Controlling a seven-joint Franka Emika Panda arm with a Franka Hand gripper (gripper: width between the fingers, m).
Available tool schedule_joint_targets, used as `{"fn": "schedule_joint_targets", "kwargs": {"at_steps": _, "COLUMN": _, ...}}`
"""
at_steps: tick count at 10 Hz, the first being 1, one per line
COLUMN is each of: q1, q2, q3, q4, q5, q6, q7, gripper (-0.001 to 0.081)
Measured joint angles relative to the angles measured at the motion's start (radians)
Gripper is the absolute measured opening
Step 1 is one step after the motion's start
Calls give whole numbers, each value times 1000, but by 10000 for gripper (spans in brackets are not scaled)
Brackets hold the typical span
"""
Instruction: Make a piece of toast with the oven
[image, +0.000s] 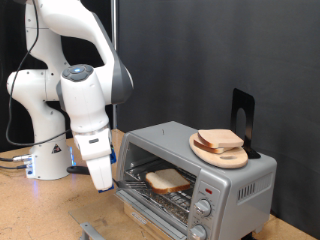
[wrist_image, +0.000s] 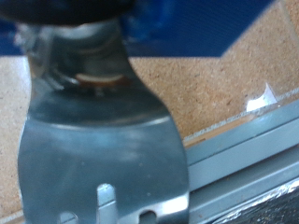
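The silver oven (image: 232, 178) stands on the cork table with its glass door (image: 150, 205) folded down and open. One piece of toast (image: 168, 180), pale with a tan crust, lies flat on the wire rack inside. My gripper (image: 102, 183) hangs just beside the open door, on the exterior view's left of the oven mouth, with a metal spatula between its fingers. In the wrist view the grey metal spatula (wrist_image: 103, 191) fills the picture, blurred, over the cork; the door's edge (wrist_image: 248, 149) shows beside it.
A round wooden plate (image: 205, 150) with more bread slices (image: 220, 139) sits on the oven's top. A black stand (image: 243, 112) rises behind it. Knobs (image: 205, 208) and a red light (image: 207, 189) are on the oven's front. The arm's base (image: 45, 160) stands at the left.
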Motion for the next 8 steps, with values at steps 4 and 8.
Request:
{"fn": "schedule_joint_targets", "kwargs": {"at_steps": 4, "q1": 4, "q2": 41, "q3": 23, "q4": 33, "q5": -3, "q6": 17, "q7": 29, "gripper": 391}}
{"fn": "schedule_joint_targets", "kwargs": {"at_steps": 8, "q1": -12, "q2": 21, "q3": 13, "q4": 17, "q5": 22, "q6": -39, "q7": -74, "gripper": 391}}
